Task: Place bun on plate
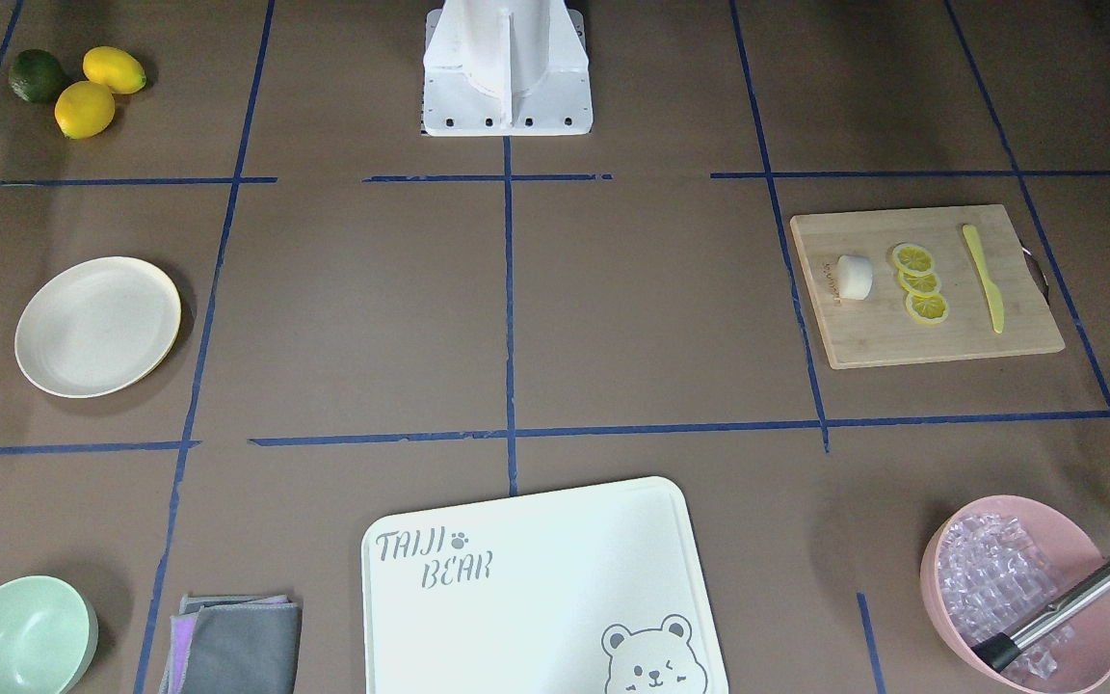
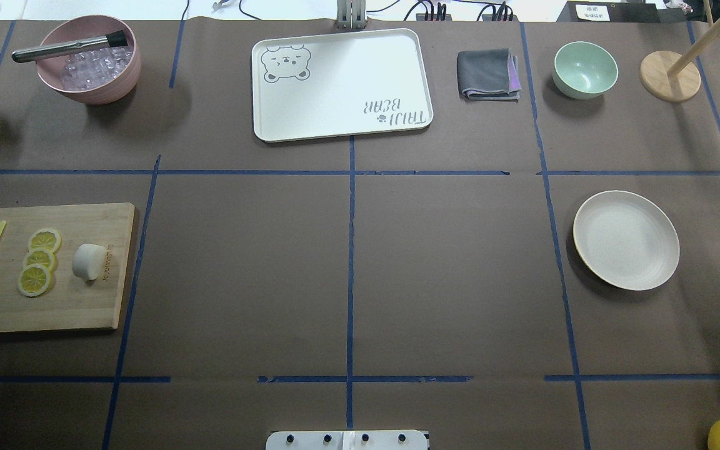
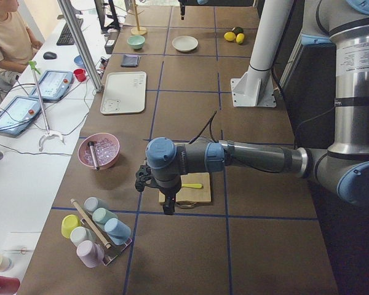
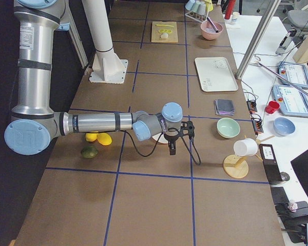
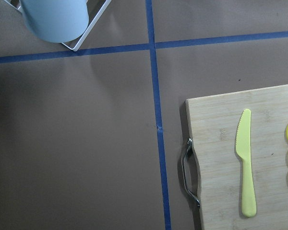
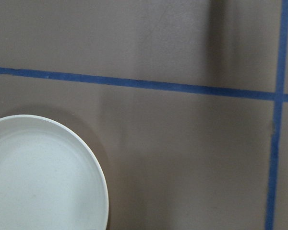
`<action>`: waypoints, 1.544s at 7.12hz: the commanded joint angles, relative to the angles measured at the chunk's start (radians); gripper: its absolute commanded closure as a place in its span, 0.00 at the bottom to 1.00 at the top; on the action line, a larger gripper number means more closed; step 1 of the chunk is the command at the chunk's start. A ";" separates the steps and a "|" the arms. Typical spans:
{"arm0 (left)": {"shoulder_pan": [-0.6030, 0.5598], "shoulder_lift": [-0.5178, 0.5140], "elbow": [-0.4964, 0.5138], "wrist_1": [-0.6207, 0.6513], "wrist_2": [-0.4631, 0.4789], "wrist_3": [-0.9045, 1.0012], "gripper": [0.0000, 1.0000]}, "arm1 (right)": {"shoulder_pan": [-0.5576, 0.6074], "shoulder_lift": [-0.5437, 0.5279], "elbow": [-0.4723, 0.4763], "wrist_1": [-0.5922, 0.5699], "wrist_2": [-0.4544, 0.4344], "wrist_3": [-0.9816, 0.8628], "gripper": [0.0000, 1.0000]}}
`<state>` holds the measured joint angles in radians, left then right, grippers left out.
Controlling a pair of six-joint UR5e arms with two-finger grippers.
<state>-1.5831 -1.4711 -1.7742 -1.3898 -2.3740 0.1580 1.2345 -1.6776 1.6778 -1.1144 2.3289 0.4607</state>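
Observation:
The bun [image 1: 854, 278] [image 2: 89, 261] is a small white stubby roll lying on a wooden cutting board [image 2: 72, 312], next to three lemon slices [image 2: 38, 261] and a yellow knife [image 5: 246, 163]. On the table's other side lies the plate [image 2: 625, 240] [image 1: 97, 326], cream-white with nothing on it. My left gripper [image 3: 167, 206] hangs above the knife end of the board; the bun is outside its wrist view. Near the plate hangs my right gripper [image 4: 172, 148], and the plate's rim [image 6: 98, 167] shows in its wrist view. I cannot tell whether either gripper is open or shut.
A white bear tray [image 2: 341, 81], a pink bowl of ice [image 2: 88, 59], a grey cloth [image 2: 488, 75] and a mint bowl [image 2: 585, 69] line the far edge. Whole lemons and a lime [image 1: 83, 92] sit by the robot's base side. A cup rack [image 3: 95, 230] stands beyond the board.

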 commanded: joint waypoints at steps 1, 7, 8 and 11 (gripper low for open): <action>0.000 0.000 -0.001 -0.002 -0.001 0.000 0.00 | -0.137 0.001 -0.053 0.207 -0.060 0.229 0.01; 0.000 0.000 -0.001 -0.003 -0.001 0.000 0.00 | -0.234 0.003 -0.102 0.220 -0.108 0.246 0.74; 0.000 0.000 -0.001 -0.005 -0.001 0.000 0.00 | -0.233 0.004 -0.096 0.220 -0.103 0.245 0.99; 0.000 0.000 -0.002 -0.006 -0.001 0.000 0.00 | -0.233 0.015 -0.083 0.219 -0.099 0.245 1.00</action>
<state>-1.5831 -1.4711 -1.7753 -1.3957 -2.3746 0.1580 1.0017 -1.6708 1.5863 -0.8947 2.2268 0.7056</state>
